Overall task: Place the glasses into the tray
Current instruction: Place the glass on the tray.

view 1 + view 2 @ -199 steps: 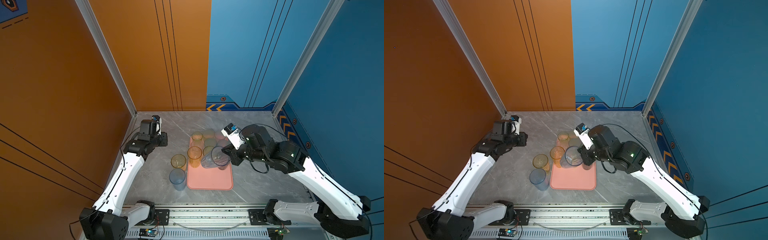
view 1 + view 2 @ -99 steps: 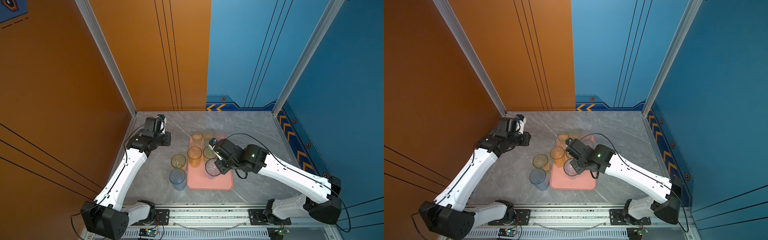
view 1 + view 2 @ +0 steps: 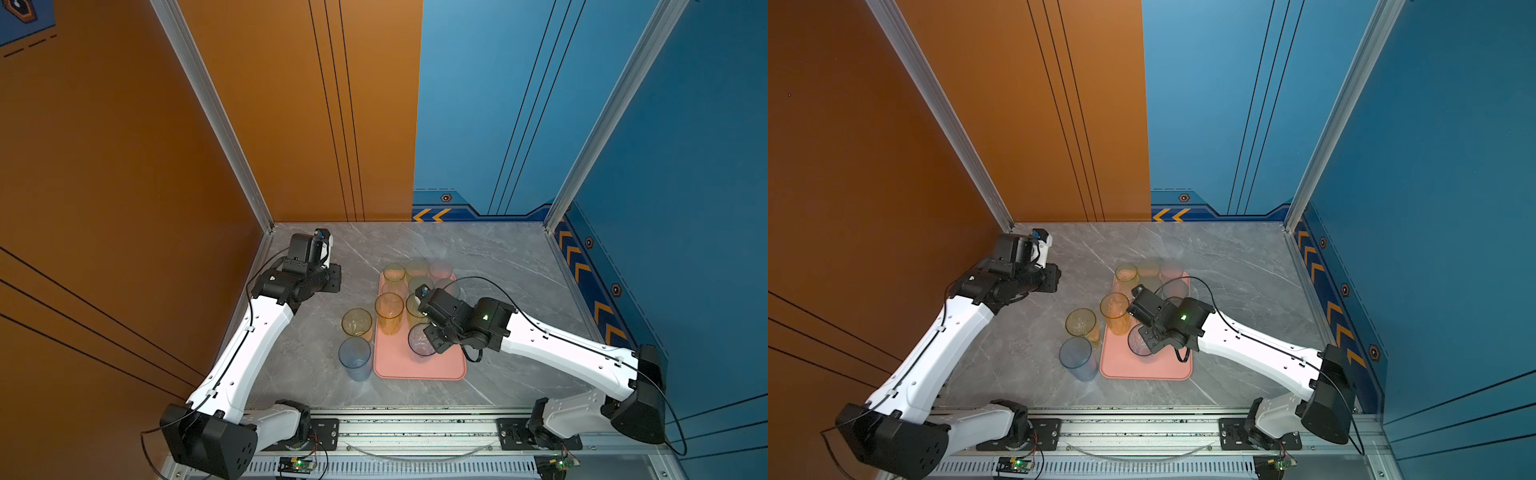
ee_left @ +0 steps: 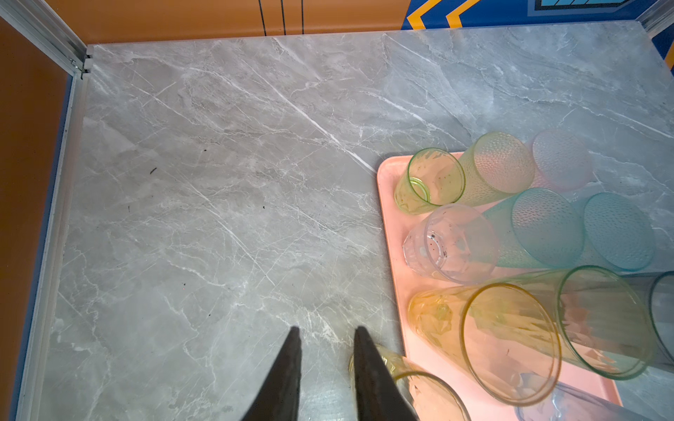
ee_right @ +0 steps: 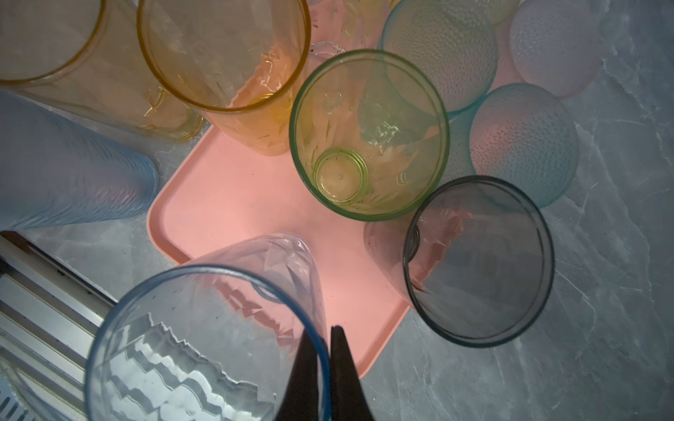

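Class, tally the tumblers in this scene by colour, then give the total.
amber tumblers: 2
green tumblers: 3
teal tumblers: 2
blue tumblers: 2
pink tumblers: 1
grey tumblers: 1
clear tumblers: 1
Total: 12

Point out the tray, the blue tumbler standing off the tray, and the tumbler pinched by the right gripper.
tray (image 3: 401, 368): in a top view, bare floor near front rim.
blue tumbler (image 3: 355, 360): in a top view, inside its mouth.
pinched tumbler (image 5: 189, 350): right wrist view, inner wall.
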Motion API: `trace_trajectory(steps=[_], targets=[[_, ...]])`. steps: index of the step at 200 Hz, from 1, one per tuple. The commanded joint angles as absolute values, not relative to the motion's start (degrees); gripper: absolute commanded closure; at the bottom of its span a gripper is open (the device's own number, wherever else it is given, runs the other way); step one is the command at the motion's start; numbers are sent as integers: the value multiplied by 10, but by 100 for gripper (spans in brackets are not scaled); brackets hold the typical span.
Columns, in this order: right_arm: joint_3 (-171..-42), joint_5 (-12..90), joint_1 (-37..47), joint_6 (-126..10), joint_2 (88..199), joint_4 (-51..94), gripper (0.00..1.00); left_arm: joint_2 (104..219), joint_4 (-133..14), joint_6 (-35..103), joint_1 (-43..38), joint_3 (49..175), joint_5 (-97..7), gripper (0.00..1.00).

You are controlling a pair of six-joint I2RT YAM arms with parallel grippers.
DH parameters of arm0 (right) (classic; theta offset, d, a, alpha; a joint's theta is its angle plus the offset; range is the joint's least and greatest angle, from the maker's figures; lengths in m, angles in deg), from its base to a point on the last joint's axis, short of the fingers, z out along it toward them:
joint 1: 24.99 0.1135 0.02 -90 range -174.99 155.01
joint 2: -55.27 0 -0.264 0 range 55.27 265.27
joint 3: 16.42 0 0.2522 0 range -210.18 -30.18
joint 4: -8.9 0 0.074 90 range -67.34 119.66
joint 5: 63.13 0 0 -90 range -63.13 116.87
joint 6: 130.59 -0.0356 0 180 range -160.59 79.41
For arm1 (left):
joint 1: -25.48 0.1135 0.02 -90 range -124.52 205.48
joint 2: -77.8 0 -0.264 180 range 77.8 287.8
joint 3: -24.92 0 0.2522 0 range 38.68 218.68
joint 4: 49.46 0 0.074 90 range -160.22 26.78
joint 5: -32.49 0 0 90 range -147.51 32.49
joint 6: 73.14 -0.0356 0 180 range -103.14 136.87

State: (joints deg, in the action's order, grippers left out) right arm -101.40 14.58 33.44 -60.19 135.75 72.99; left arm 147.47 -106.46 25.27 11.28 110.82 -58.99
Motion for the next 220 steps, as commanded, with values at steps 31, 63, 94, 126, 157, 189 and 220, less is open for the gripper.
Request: trace_trajectory(steps=[31,63,94,126,157,189,220], targets=[[-990,147,312,-623,1360,682,100,1481,-1080,242,106,1129,-601,73],[-979,163,301,-625,1369,667,100,1485,-1084,240,104,1131,-601,72],[-977,176,298,-623,1382,662,100,1490,-1085,239,104,1133,-600,71],[-979,184,295,-621,1392,660,100,1495,-1088,237,104,1136,-597,71],[-978,186,289,-620,1400,661,100,1500,-1092,236,104,1138,-596,71],[-976,186,284,-620,1405,661,100,1501,-1100,232,103,1144,-597,70],[-975,186,280,-619,1402,662,100,1499,-1112,229,103,1150,-598,69]])
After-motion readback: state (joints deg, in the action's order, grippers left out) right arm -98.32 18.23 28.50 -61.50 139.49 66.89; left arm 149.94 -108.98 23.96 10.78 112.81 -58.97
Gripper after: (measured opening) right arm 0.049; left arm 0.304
